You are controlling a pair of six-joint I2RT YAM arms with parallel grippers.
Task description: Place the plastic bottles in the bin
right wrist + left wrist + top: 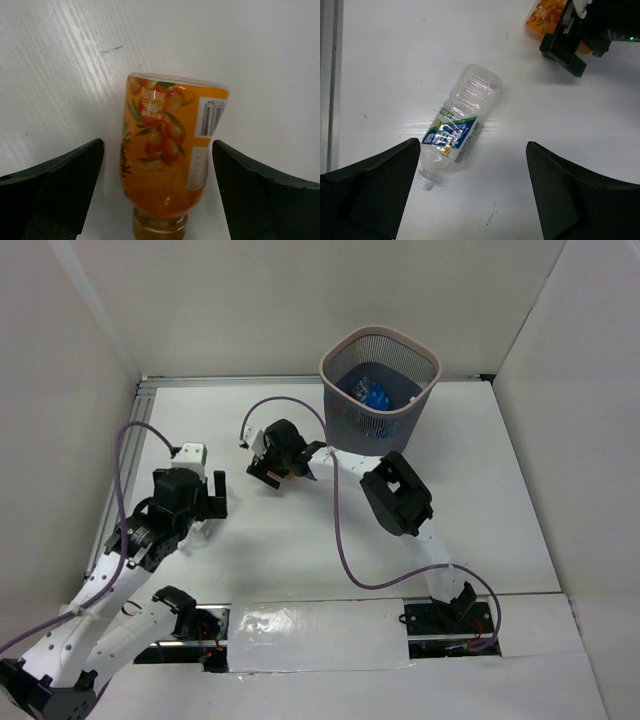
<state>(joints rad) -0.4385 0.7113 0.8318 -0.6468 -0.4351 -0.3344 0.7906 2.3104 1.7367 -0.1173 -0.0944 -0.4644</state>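
The bin [352,428] stands at the far edge. The right gripper [157,165], spread wide, straddles the orange bottle [167,150] lying mid-table; I reckon closing on it comes next. The left gripper [472,150], spread too, hovers over the blue-label bottle [457,127] nearer the left edge

Clear plastic bottle [457,127] with a blue-green label lies on its side on the white worktop [570,110]. Short orange bottle [167,145] has a fruit-print label with a barcode, also on its side, apart from the clear one. Dark mesh bin [352,430] with a pinkish rim stands upright at the far side. Blue-labelled bottles [372,394] lie inside; count unclear.
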